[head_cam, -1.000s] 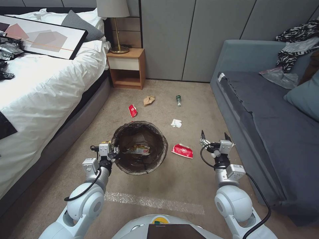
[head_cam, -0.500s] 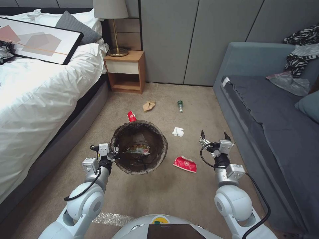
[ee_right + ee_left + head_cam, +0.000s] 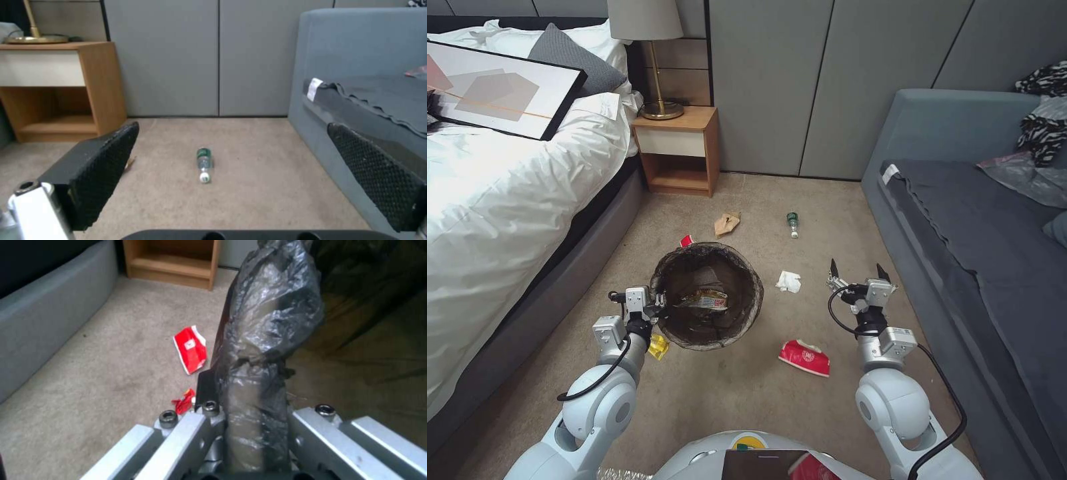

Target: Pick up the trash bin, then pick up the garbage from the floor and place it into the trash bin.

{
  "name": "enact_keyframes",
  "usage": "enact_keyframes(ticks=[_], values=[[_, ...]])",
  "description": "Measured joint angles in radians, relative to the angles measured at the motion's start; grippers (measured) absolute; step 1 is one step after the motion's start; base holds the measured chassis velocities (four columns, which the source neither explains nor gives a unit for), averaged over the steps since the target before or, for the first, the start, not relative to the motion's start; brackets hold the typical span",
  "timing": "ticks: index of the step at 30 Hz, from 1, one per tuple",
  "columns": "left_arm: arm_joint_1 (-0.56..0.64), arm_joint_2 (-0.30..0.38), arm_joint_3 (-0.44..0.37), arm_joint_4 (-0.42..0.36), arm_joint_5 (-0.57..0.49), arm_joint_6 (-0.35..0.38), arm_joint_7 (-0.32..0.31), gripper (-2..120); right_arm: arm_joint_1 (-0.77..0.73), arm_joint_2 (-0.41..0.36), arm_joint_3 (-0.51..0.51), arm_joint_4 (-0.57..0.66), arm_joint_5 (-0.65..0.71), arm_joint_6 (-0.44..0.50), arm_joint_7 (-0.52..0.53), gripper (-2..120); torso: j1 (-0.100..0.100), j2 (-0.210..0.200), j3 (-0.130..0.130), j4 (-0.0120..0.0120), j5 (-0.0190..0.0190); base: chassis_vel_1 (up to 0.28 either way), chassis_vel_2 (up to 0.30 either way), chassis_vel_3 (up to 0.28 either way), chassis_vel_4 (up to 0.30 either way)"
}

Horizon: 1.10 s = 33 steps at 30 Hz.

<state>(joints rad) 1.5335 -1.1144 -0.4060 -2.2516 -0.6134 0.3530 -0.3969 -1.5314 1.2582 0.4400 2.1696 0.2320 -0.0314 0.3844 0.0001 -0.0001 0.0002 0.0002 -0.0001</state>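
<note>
Carpet (image 3: 747, 387) between bed (image 3: 507, 200) and sofa (image 3: 980, 247).

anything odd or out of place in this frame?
Litter lies scattered on the carpet: green bottle on its side, crumpled white paper, red wrapper, brown bag. A framed picture lies flat on the bed. Left gripper grips the trash bin rim.

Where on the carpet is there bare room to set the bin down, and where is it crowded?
Bare carpet lies between the red wrapper and the robot's base, and between the green bottle and the sofa. Crowded: around the trash bin held by the left gripper, among the white paper, brown paper bag and yellow wrapper.
</note>
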Motion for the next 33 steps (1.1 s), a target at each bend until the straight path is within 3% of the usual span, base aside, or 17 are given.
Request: enact_keyframes(ticks=[22, 33], values=[[-0.003, 0.000, 0.001, 0.007, -0.002, -0.002, 0.000, 3, 0.015, -0.020, 0.006, -0.027, 0.000, -0.002, -0.018, 100, 0.000, 0.000, 0.000, -0.0002, 0.0002, -0.009, 0.008, 0.003, -0.007], [-0.002, 0.006, 0.003, 0.003, -0.004, -0.004, 0.001, 3, 0.067, -0.172, 0.004, -0.104, 0.089, -0.019, -0.060, 100, 0.000, 0.000, 0.000, -0.0002, 0.0004, 0.000, 0.000, 0.000, 0.000]])
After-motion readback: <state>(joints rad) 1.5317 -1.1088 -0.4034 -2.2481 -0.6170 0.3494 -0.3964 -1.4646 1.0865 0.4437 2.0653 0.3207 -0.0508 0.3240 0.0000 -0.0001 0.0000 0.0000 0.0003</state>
